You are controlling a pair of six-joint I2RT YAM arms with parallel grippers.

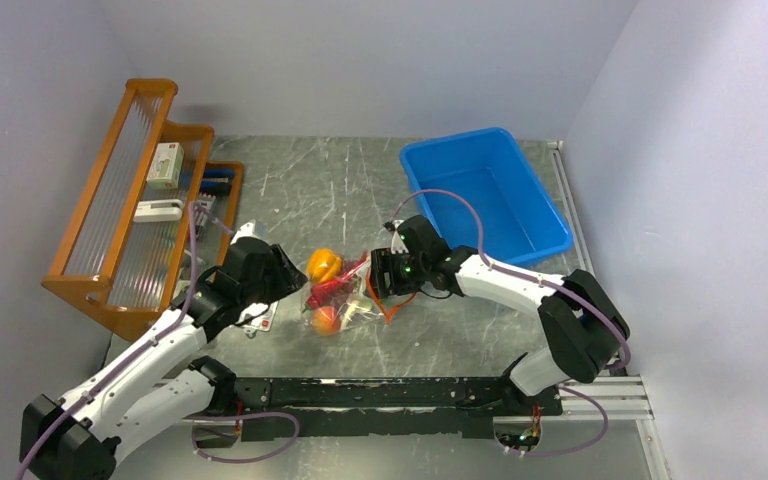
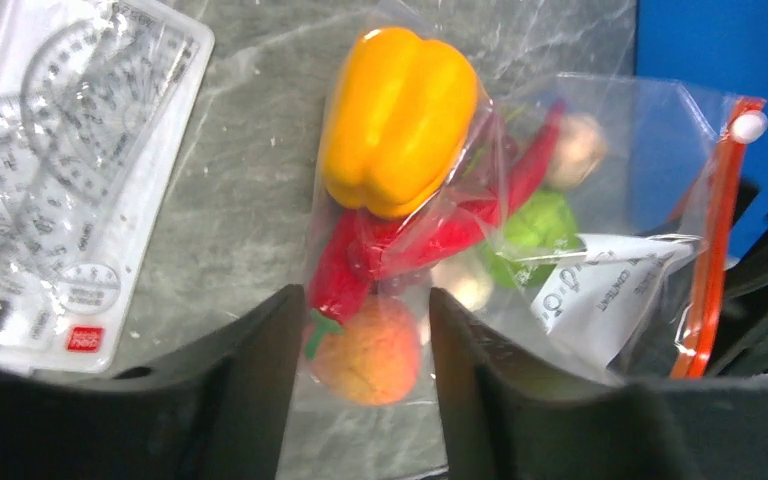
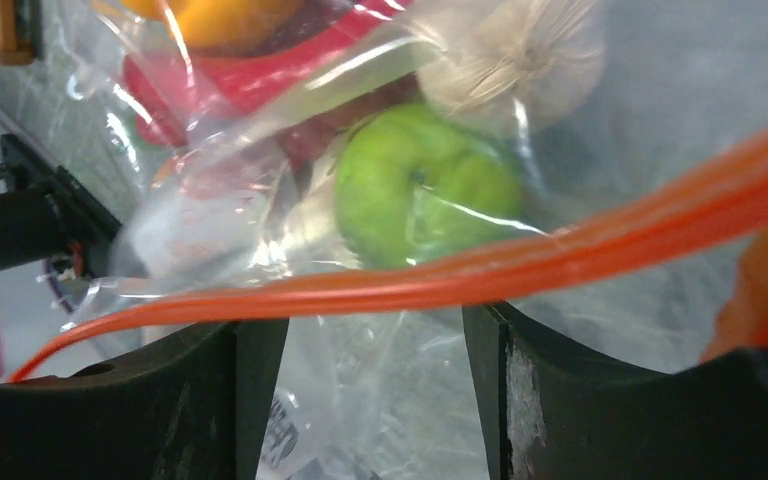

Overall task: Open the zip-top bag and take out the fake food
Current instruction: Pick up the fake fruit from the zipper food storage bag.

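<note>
Zip-top bag (image 1: 352, 312): lies on the table (image 1: 360, 180) near its middle, between my two pincers; clear and crinkled.
Fake food (image 1: 325, 268): every piece I can see is inside the film: pepper (image 2: 400, 120), chillies (image 2: 440, 235), peach (image 2: 370, 350), lime (image 3: 425, 185), garlic (image 3: 520, 55). None out.
Zip strip (image 2: 710, 250): orange-red, at the end toward my right pincer; white slider (image 2: 749, 126) at one end. Mouth parted or not: cannot tell.
Left pincer (image 2: 363, 295): jaws apart, peach end of the bag between them; pinching nothing.
Right pincer (image 3: 375, 320): jaws wide apart, strip lying across the gap, nothing clamped.
Progress (judgement): early. Opening not shown done; removal not begun.
Surroundings: blue bin (image 1: 485, 190) beyond the right pincer; protractor packet (image 2: 70, 190) beside the bag; wooden rack (image 1: 120, 200) far left.
</note>
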